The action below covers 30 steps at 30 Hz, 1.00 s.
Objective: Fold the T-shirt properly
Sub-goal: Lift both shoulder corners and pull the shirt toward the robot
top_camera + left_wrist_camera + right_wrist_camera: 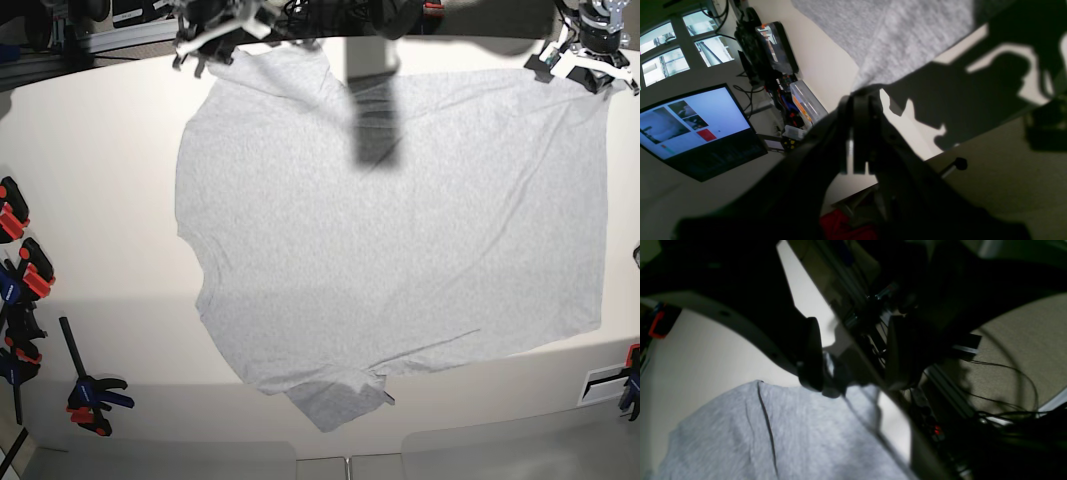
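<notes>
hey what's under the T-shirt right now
The T-shirt lies spread on the pale table. Only bare tabletop shows around it; anything beneath the cloth is covered and cannot be seen.

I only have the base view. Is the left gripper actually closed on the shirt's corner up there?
Observer: In the left wrist view the left gripper has its fingers together, and the shirt corner runs right into the tips. It looks pinched.
Operator: And the right one?
Observer: The right wrist view shows the right gripper open, with a clear gap between its fingers.
Operator: Where's the cloth there?
Observer: The shirt's edge lies just below those fingers, not clamped between them.
</notes>
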Available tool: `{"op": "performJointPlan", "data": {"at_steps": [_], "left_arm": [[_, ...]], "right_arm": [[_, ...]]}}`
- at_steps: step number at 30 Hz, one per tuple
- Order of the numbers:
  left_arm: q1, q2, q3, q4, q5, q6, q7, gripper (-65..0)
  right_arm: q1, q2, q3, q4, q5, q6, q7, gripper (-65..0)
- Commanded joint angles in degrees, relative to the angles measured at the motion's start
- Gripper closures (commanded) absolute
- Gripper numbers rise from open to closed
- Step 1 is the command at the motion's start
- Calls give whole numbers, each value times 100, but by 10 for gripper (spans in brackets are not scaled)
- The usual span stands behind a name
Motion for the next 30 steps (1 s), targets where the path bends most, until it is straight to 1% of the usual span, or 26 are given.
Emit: {"op": "performJointPlan", "data": {"at_steps": [1,2,7,15,19,23,25,28,30], "left_arm": [[44,-68,-44,68,85,151,9,0],[44,-68,-44,68,79,151,9,0],[44,-70,-44,68,81,151,9,0],[44,-70,-44,68,81,151,7,0],[44,-70,-44,68,81,151,4,0],[44,-70,-44,68,81,151,7,0],[44,-70,-44,68,81,151,7,0],[42,-70,-44,68,83,151,7,0],[44,-70,-44,68,83,151,7,0]], "right_arm": [[57,-9,4,46,31,-46,107,-288],[116,-46,4,11,120,-44,105,-288],[251,-151,4,-4,122,-46,111,-286],[271,-151,4,-4,125,-46,208,-286],[273,-192,4,-4,151,-50,282,-259],[273,-195,4,-4,291,-52,308,-251],[273,-195,4,-4,291,-101,308,-197],[273,-195,4,-4,275,-275,308,-76],[278,-195,4,-4,225,-328,306,0]]}}
